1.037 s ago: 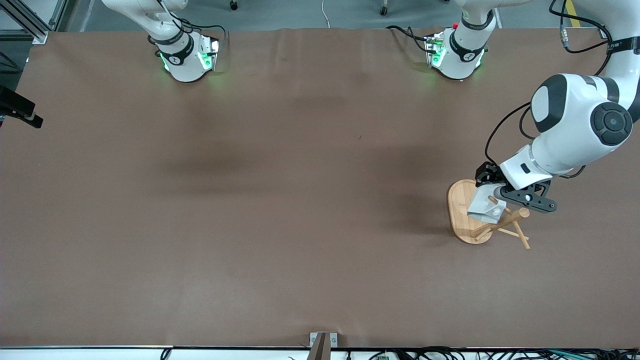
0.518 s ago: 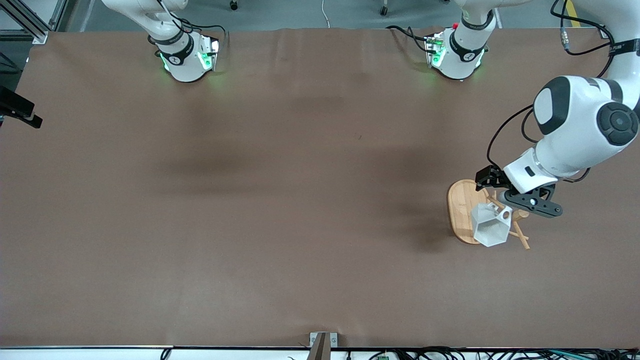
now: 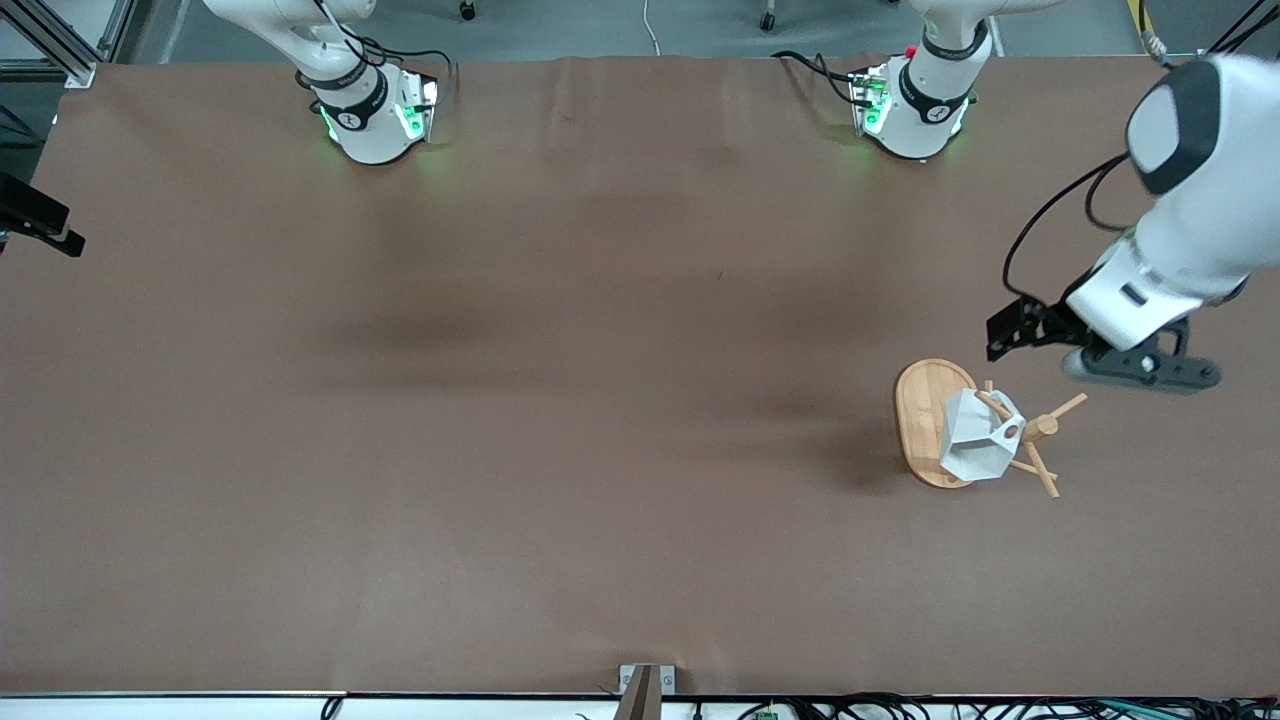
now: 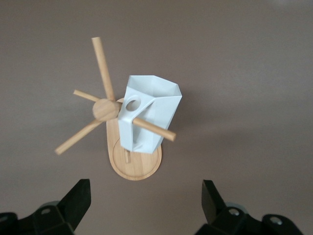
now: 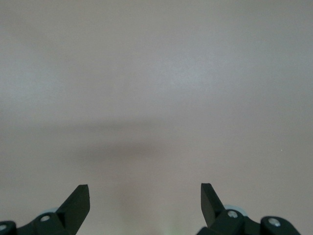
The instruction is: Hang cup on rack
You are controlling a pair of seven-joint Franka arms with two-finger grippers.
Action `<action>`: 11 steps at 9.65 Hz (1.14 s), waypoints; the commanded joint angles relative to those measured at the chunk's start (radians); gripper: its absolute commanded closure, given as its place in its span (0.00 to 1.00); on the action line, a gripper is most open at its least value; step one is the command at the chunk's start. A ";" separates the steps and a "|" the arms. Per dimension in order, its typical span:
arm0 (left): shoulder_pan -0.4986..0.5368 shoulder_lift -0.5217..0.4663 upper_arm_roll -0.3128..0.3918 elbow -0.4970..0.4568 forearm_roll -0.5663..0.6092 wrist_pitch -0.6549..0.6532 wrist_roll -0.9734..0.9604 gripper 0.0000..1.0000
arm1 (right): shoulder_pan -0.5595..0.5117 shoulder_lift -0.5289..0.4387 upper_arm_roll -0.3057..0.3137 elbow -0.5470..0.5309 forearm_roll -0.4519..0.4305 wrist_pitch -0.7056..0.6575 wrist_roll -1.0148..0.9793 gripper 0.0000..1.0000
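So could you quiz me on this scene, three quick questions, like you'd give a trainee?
1. True or false: the cup hangs on a peg of the rack.
2. The left gripper has its fingers: A) open, B) shut on the cup.
3. Fill in: the peg passes through the hole in the cup's ____.

Key: 1 true; 2 A; 3 handle.
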 commanded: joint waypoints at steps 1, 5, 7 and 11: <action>0.001 -0.071 0.023 -0.020 -0.002 -0.062 -0.003 0.00 | 0.000 -0.006 -0.002 -0.013 0.005 0.012 0.014 0.00; -0.002 -0.076 0.026 0.121 0.094 -0.277 -0.011 0.00 | -0.001 -0.005 0.000 -0.013 0.005 0.019 0.014 0.00; -0.008 -0.076 0.026 0.155 0.091 -0.346 -0.042 0.00 | -0.001 -0.003 0.000 -0.013 0.005 0.020 0.014 0.00; -0.014 -0.074 0.026 0.162 0.049 -0.354 -0.088 0.00 | -0.001 -0.002 0.000 -0.017 0.005 0.028 0.014 0.00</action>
